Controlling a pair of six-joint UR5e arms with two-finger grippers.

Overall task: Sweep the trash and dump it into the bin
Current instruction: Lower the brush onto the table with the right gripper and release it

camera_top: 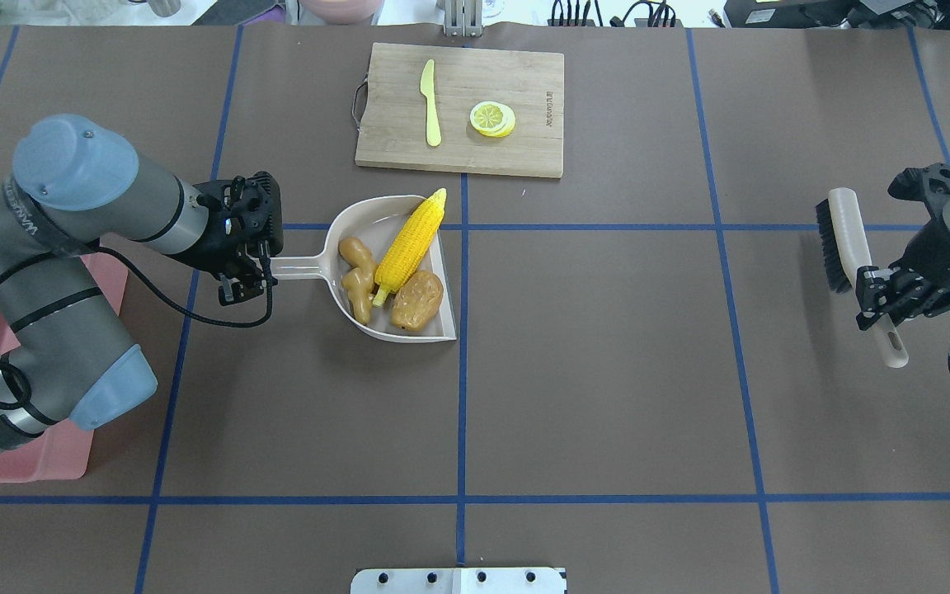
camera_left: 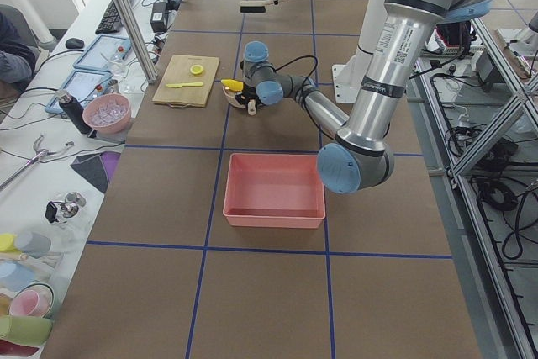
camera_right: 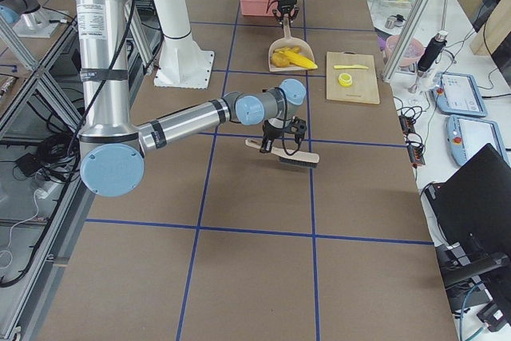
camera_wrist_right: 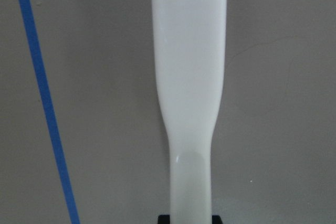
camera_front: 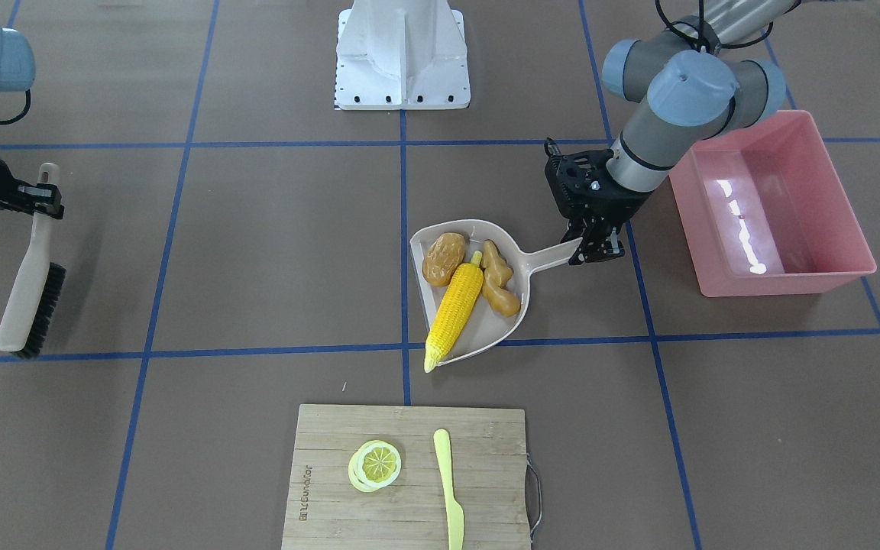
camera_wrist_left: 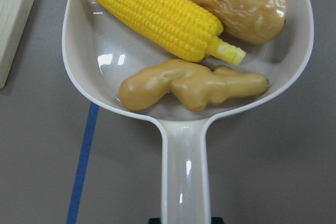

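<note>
Corn cob (camera_front: 455, 309), potato-like lump (camera_front: 444, 259) and ginger root (camera_front: 501, 279) all lie inside the beige dustpan (camera_front: 551, 258), so the sweeping part looks done and the dump is what remains. The left gripper (camera_front: 591, 252) is clamped on the far end of the pan's handle, fingers closed either side of it. That grip keeps the gripper clear of the load and gives a long lever for tipping.

The pan appears level, low over or on the table; which one is hard to tell. The ginger lies nearest the handle and the potato sits by the open lip. The corn runs diagonally, its tip poking just past the lip's far corner, so it is judged the piece likeliest to slide out early.

The pink bin (camera_front: 784, 283) stands on the robot's left, beyond the gripper and apart from the pan. The load probably has to be carried leftward over its wall.

The right gripper (camera_top: 875, 297) is closed on the brush (camera_top: 842, 235) by its handle, well off to the robot's right. There it is out of the dustpan's way.
</note>
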